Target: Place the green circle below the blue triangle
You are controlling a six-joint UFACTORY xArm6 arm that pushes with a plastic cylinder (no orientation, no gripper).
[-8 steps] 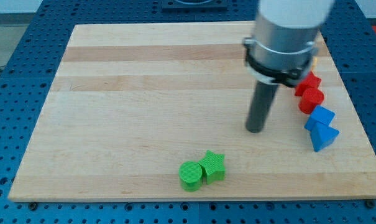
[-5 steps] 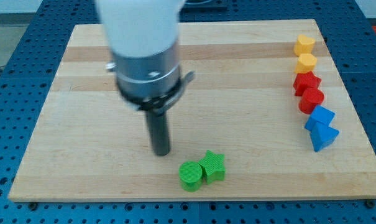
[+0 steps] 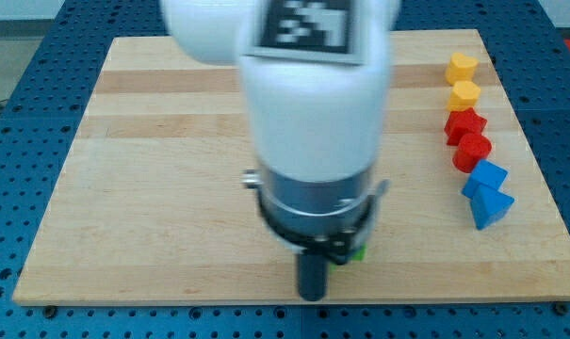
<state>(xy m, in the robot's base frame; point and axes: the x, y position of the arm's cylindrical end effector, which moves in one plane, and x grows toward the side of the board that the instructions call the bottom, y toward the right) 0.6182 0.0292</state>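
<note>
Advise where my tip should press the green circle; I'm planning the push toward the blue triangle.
The arm hides the circle; just a green sliver shows beside the rod, above my tip. The blue triangle lies to the view's right, so likely press the circle's left side, centred, since round sides slip.

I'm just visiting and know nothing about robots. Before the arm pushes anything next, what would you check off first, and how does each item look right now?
1. My tip in sight: ok, near the board's bottom edge.
2. Green circle in sight: not ok, the arm hides that spot; only a green sliver shows, shape unclear.
3. Tip touching the green circle: cannot tell.
4. Blue triangle located: ok, at the view's right, lowest of the column, under the other blue block.
5. Bare board below the blue triangle: ok.
6. Red blocks and yellow blocks out of the way: ok, above the blue ones.
</note>
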